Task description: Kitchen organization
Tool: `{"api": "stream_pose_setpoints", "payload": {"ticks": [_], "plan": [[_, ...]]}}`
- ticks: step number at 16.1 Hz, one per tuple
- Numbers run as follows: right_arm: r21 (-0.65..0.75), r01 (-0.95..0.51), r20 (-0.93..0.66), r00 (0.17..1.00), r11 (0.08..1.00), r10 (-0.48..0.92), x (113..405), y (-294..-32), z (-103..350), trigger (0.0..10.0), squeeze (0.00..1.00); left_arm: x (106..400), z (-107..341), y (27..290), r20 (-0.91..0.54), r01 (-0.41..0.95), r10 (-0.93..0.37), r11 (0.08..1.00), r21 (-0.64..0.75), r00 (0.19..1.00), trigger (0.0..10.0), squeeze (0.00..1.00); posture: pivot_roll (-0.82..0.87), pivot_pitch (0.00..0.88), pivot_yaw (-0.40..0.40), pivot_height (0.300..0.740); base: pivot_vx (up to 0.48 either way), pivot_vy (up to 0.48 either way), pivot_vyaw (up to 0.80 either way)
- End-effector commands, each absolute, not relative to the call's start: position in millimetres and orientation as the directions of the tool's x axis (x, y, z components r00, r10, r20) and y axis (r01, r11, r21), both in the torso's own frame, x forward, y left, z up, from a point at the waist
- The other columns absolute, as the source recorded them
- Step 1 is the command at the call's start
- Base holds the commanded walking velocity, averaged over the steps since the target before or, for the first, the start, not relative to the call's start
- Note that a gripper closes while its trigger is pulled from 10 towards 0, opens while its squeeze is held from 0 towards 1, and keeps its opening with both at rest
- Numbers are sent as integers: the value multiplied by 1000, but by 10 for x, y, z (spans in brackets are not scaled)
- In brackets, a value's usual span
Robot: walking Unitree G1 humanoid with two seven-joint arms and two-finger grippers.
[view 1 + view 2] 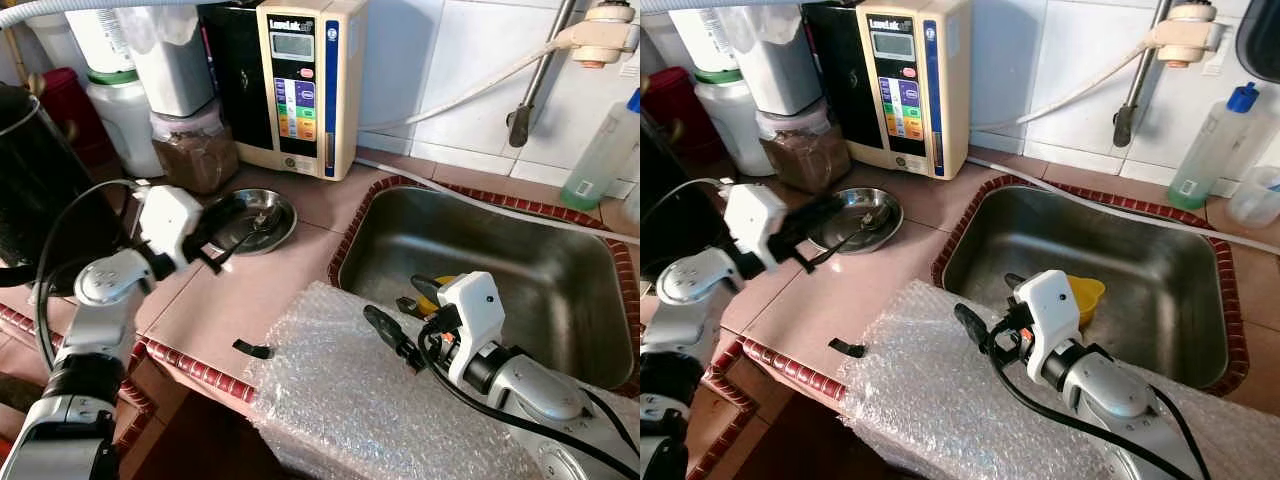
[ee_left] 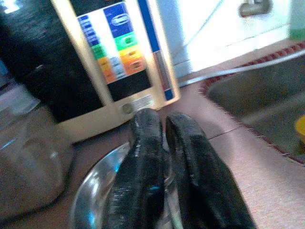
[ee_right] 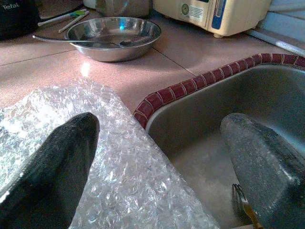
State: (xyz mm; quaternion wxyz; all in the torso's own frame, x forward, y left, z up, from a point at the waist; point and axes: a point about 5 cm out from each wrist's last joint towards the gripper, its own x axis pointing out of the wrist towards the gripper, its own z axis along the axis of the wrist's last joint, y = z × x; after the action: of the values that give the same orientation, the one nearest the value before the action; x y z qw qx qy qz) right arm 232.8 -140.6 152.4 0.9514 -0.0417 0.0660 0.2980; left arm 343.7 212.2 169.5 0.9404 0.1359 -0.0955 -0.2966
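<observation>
A: Counter, left end first. Left gripper hangs over the near rim of the steel bowl, which sits on the tiles just in front of the water ioniser at the back edge. Its wrist view has the two black fingers pressed nearly together, nothing between them that I can make out.

B: Spoon?

A: A spoon lies across the bowl, handle out over the rim. The fingertips do not touch it.

B: Middle of the counter?

A: A small black scrap near the front edge, beside a sheet of bubble wrap draped over the front edge and the sink's near left corner.

B: Right side?

A: Right gripper is above the bubble wrap at the sink rim, fingers spread wide, holding nothing. In the basin, near the front wall, a yellow item and a fork. A soap bottle stands at the back right corner.

B: Progress?

A: My reading: early. Bowl and spoon not yet shifted, utensils in the sink, wrap and scrap loose. Most of the tidying looks left.
</observation>
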Motion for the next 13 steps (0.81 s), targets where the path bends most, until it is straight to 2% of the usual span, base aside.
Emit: {"api": "stream_pose_setpoints", "payload": {"ticks": [1, 9, 13], "plan": [[-46, -570, -149, 816, 821, 558, 2323, -1405, 1519, 10000, 0, 3396, 1633, 2219, 104, 496, -541, 821, 284, 835, 10000, 1000, -35, 37, 69, 740, 0, 0, 0], [-54, -562, -147, 822, 825, 550, 2352, -1393, 1506, 10000, 0, 3211, 1225, 2259, 57, 418, -436, 887, 195, 898, 10000, 1000, -34, 38, 65, 740, 0, 0, 0], [-55, -563, -149, 821, 825, 551, 2355, -1387, 1495, 10000, 0, 3195, 1170, 2259, 63, 379, -389, 916, 129, 919, 10000, 1000, -34, 35, 63, 740, 0, 0, 0]]}}
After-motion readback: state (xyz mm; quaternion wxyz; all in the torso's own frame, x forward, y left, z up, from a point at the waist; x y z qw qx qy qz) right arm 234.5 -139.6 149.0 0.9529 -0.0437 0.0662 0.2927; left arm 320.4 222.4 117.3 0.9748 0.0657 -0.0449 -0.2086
